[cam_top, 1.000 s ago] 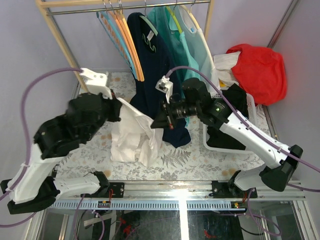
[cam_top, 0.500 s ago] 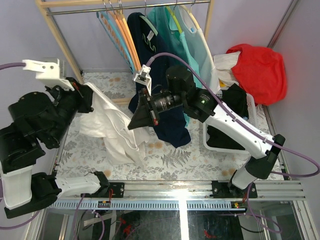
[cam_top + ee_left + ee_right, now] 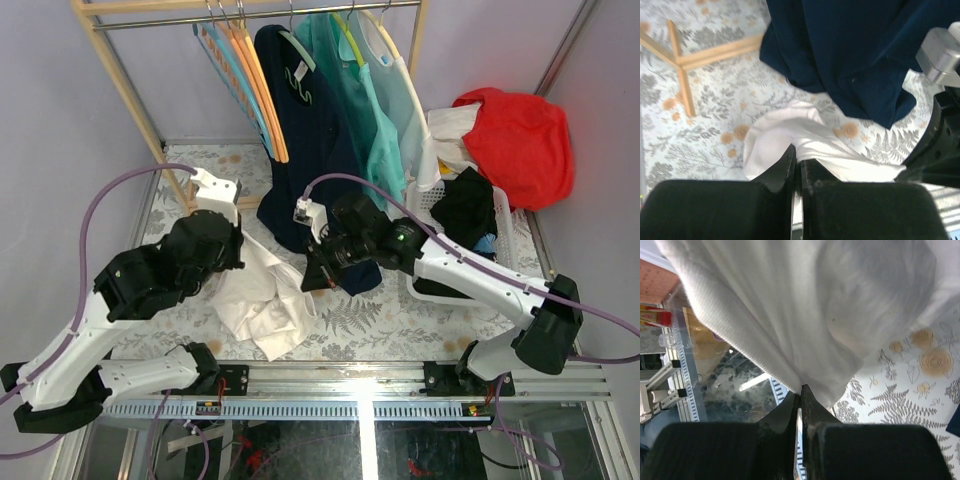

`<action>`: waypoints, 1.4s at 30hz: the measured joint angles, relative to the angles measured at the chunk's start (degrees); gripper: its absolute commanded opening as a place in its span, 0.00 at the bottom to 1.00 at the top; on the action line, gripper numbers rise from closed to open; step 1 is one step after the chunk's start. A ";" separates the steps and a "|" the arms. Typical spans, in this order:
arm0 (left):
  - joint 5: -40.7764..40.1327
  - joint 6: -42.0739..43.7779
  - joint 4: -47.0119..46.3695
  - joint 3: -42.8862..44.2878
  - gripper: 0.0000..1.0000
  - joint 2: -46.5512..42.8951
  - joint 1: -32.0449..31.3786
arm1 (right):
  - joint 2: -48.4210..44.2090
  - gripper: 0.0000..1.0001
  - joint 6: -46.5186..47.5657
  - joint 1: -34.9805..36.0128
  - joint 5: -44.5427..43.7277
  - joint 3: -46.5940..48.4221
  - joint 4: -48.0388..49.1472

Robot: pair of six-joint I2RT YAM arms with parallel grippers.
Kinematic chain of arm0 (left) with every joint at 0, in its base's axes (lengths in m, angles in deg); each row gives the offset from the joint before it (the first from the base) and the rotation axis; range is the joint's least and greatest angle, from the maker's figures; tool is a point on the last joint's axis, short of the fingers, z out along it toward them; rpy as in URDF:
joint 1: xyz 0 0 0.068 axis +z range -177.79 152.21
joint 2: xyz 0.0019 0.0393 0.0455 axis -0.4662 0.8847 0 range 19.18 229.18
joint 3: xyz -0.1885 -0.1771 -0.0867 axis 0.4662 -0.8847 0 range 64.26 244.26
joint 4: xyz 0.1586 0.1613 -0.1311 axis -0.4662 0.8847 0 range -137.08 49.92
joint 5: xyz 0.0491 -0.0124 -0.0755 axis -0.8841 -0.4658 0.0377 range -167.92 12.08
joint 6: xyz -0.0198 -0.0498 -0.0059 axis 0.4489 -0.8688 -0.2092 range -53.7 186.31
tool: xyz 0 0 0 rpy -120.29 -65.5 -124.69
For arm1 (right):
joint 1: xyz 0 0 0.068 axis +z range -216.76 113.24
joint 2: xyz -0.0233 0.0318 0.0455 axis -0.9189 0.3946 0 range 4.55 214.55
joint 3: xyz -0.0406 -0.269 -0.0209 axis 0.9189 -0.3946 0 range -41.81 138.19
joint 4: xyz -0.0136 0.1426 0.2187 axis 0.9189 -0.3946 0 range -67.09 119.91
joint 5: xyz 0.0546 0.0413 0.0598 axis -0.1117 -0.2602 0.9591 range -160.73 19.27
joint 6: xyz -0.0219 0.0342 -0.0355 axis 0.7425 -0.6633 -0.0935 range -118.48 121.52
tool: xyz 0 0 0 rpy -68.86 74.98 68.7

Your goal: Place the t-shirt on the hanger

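Observation:
The white t-shirt (image 3: 265, 305) hangs crumpled between my two grippers, its lower part bunched on the floral table. My left gripper (image 3: 238, 252) is shut on one edge of it; the left wrist view shows the closed jaws (image 3: 797, 152) pinching the white cloth (image 3: 805, 135). My right gripper (image 3: 308, 282) is shut on another edge; in the right wrist view (image 3: 801, 390) the t-shirt (image 3: 815, 305) fills the upper frame. Empty hangers (image 3: 250, 80) hang at the left of the rack, light blue and orange to pale yellow. I cannot single out the pale yellow hanger among them.
A navy shirt (image 3: 310, 150) hangs just behind the right gripper and also shows in the left wrist view (image 3: 855, 50). Teal and pale mint shirts (image 3: 385, 110) hang beside it. A white basket (image 3: 500, 215) with dark clothes and a red cloth (image 3: 515, 130) stand right. The wooden rack foot (image 3: 685, 65) lies left.
The left arm, raised high and to the left half a second ago, has come down and right. The right gripper has dropped lower. The t-shirt hangs lower and more bunched.

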 measured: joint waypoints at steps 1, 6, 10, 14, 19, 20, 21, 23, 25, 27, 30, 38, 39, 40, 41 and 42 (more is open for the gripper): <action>0.98 -0.94 0.02 -1.62 0.00 -0.61 0.00 | -0.17 0.00 0.02 0.00 -0.72 -1.64 0.31; 4.00 -4.66 0.07 -6.32 0.00 -3.45 0.00 | -3.37 0.00 -0.07 0.00 -2.08 -7.13 2.75; 4.11 -5.95 -0.04 -7.26 0.00 -5.31 0.00 | -5.53 0.00 -0.04 0.00 -2.16 -7.26 3.13; 4.11 -6.34 -0.35 -7.26 0.00 -5.73 0.00 | -5.90 0.00 -0.17 0.00 -2.38 -7.28 3.65; 4.33 -6.34 -0.98 -7.96 0.00 -6.01 0.00 | -6.03 0.00 -0.57 0.00 -2.49 -8.15 4.35; 4.46 -6.34 -0.98 -8.13 0.00 -6.03 0.00 | -6.12 0.00 -0.61 0.00 -2.49 -8.41 4.39; 4.57 -6.34 -0.98 -8.33 0.00 -6.03 0.00 | -6.29 0.00 -0.76 0.00 -2.54 -8.79 4.52; 4.81 -6.34 -1.11 -8.72 0.00 -6.05 0.00 | -6.62 0.00 -0.98 0.00 -2.56 -9.20 4.61; 4.90 -6.34 -1.22 -8.83 0.00 -6.05 0.00 | -6.88 0.00 -1.07 0.00 -2.54 -9.31 4.61; 4.94 -6.34 -1.44 -8.83 0.00 -6.05 0.00 | -7.04 0.00 -1.20 0.00 -2.56 -9.31 4.63; 4.94 -6.34 -1.46 -8.83 0.00 -6.05 0.00 | -7.19 0.00 -1.27 0.00 -2.58 -9.35 4.63; 4.98 -6.32 -2.14 -8.83 0.00 -5.90 0.00 | -7.89 0.00 -1.49 0.00 -3.41 -9.64 4.66; 4.98 -6.32 -2.23 -8.83 0.00 -5.84 0.00 | -7.96 0.00 -1.51 0.00 -3.45 -9.73 4.68; 4.98 -6.32 -2.25 -8.83 0.00 -5.81 0.00 | -8.00 0.00 -1.55 0.00 -3.48 -9.77 4.68; 5.01 -6.32 -2.27 -8.83 0.00 -5.77 0.00 | -8.00 0.00 -1.60 0.00 -3.48 -9.79 4.68; 5.01 -6.32 -2.27 -8.83 0.00 -5.75 0.00 | -8.02 0.00 -1.62 0.00 -3.48 -9.84 4.68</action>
